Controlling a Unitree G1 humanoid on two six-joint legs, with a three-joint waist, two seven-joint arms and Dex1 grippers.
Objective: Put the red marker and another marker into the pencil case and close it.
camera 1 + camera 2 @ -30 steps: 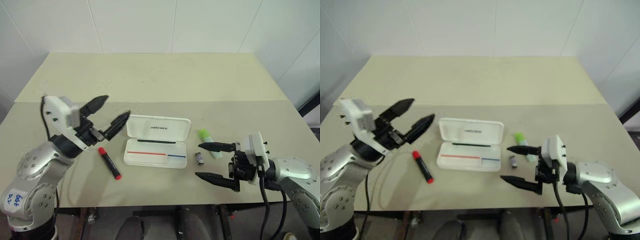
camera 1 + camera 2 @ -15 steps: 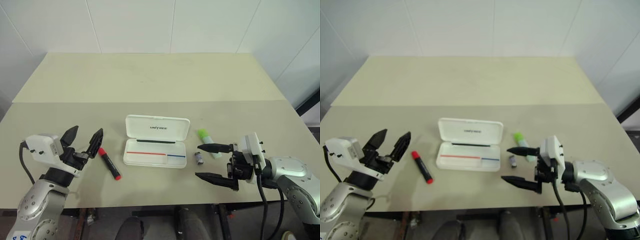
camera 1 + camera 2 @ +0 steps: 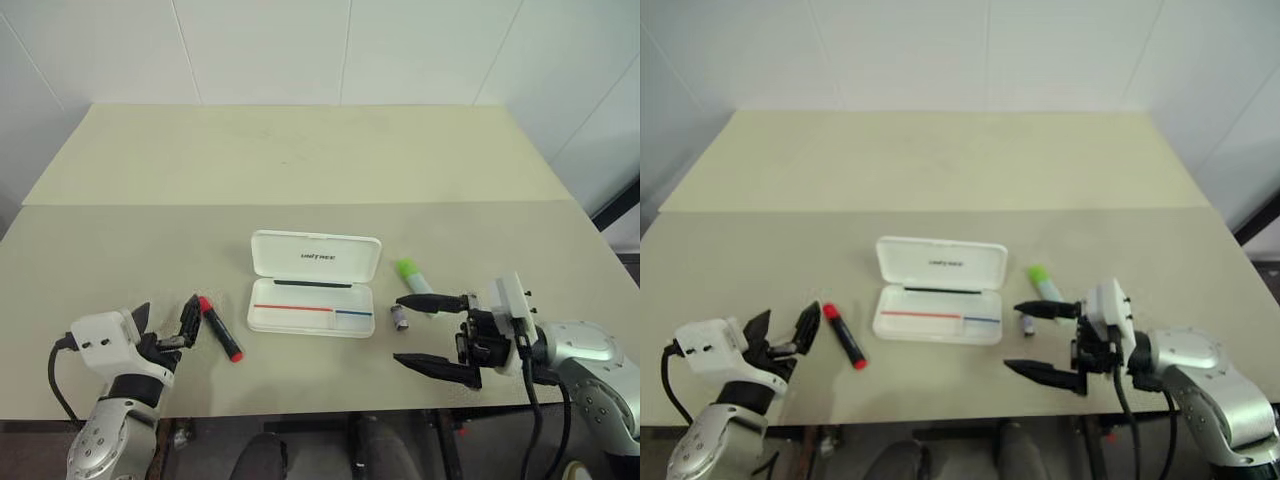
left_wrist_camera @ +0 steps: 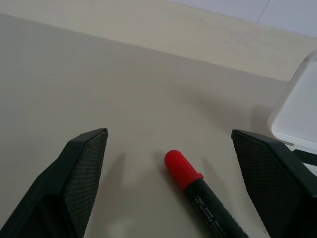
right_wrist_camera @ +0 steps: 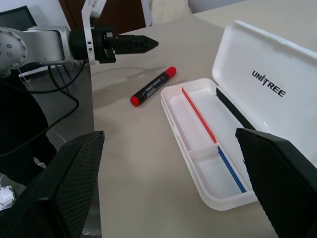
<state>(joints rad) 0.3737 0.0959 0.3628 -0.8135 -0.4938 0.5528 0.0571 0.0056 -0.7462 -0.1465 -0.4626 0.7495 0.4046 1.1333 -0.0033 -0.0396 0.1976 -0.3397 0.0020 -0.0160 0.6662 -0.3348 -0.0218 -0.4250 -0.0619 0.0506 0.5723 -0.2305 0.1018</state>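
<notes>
A: The left tool (image 3: 165, 326) has come down from above the table (image 3: 300, 160) to just off its surface, jaws spread and empty, right at the left end of the red marker (image 3: 219, 327).

B: So the marker now lies just right of its open fingers, cap toward the tool. I judge it's lining up for the first pick; nothing is in the case yet.

A: The right tool (image 3: 432, 331) hasn't moved, also spread and empty, near the green-capped marker (image 3: 413, 282) and a small grey stub (image 3: 398, 317). The white case (image 3: 313, 282) lies open in the middle.

B: Hidden bits?

A: From the wrist, the marker's far end is cut off, so whether a finger touches it I can't tell.
</notes>
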